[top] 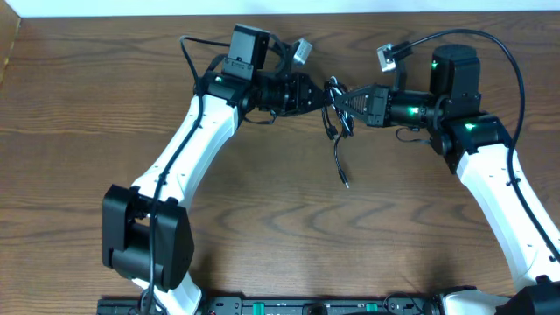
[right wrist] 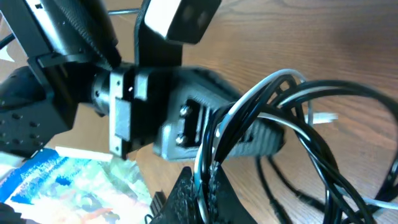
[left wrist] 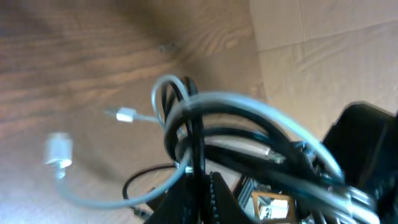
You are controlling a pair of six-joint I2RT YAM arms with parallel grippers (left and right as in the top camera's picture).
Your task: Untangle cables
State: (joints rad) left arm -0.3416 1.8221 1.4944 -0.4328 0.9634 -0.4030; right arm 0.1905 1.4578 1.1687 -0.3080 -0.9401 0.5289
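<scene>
A black cable (top: 338, 149) and a white cable (left wrist: 155, 116) hang tangled together between my two grippers above the table. My left gripper (top: 322, 94) is shut on the bundle from the left; in the left wrist view its jaws (left wrist: 200, 186) clamp the black cable, with white loops around it. My right gripper (top: 346, 101) is shut on the bundle from the right; in the right wrist view its jaws (right wrist: 204, 190) pinch the white cable (right wrist: 202, 158) and black cable (right wrist: 323, 162) strands together. A black plug end (top: 345, 182) dangles down. A white plug (left wrist: 126, 114) and a white adapter (left wrist: 59, 151) hang loose.
The wooden table (top: 262, 227) spreads below. A white wall runs along the back edge (top: 350, 5). A colourful printed sheet (right wrist: 68, 186) lies at the lower left of the right wrist view. Thick black robot cables (top: 507, 61) arc over the right arm.
</scene>
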